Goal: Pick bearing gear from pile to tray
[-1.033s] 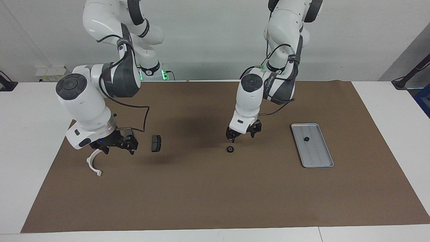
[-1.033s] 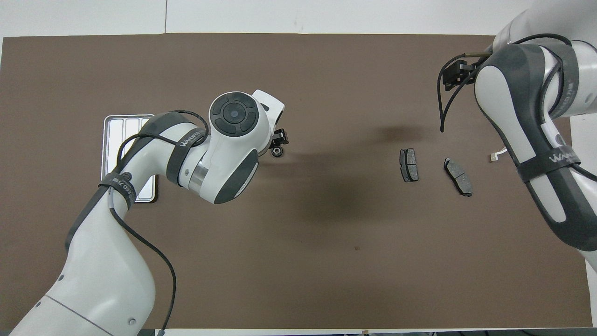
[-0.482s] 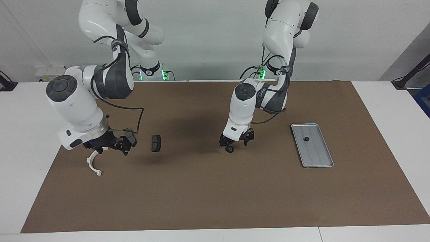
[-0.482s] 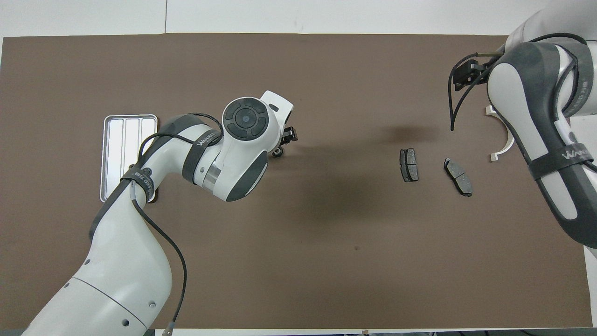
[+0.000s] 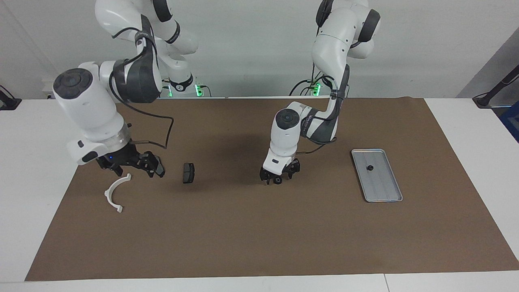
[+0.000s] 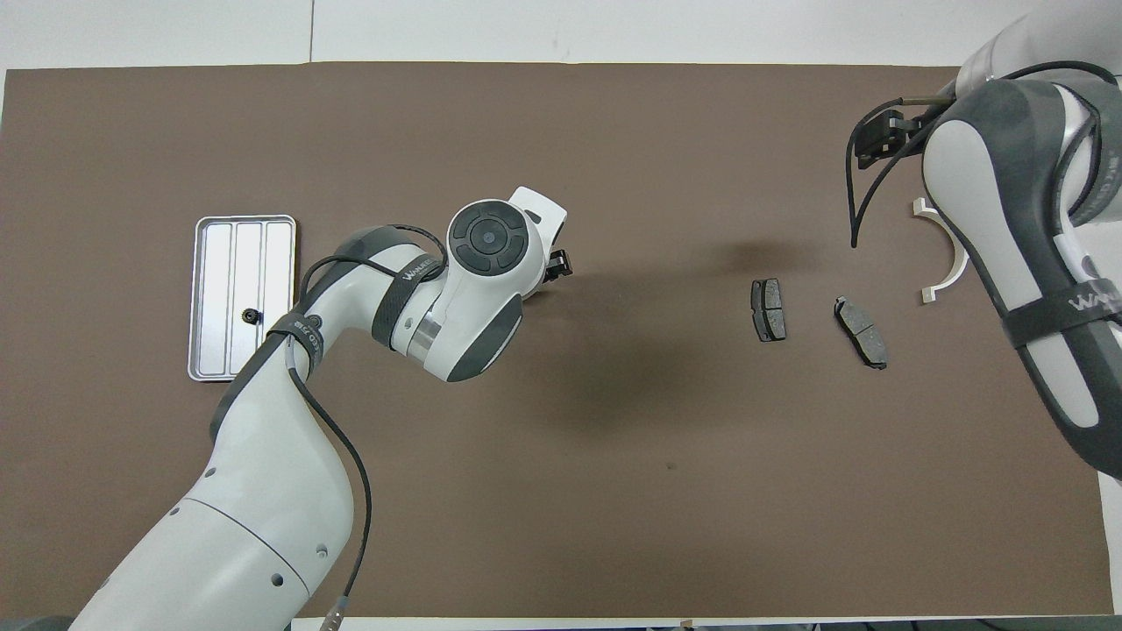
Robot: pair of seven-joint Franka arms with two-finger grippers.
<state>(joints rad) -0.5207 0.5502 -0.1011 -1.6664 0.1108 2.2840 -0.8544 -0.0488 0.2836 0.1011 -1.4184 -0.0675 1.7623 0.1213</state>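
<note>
Down on the mat [image 5: 259, 235] at mid-table, the left gripper [image 5: 278, 177] stands with its fingers spread wide to either side of a small black gear [image 5: 278, 181], which lies between them, not yet pinched as far as I can judge. The step in hand is the grasp: next the fingers should close squarely on the gear, then lift and carry it toward the left arm's end of the table. That is where the tray [image 5: 381, 190] lies, well apart, already holding a second gear [image 5: 369, 167] on its ridged bottom and nothing else. At the right arm's end, the right gripper [image 5: 131, 165] waits above the mat, fingers spread and empty, between a white bracket [image 5: 113, 192] and a dark pad [image 5: 188, 172].
</note>
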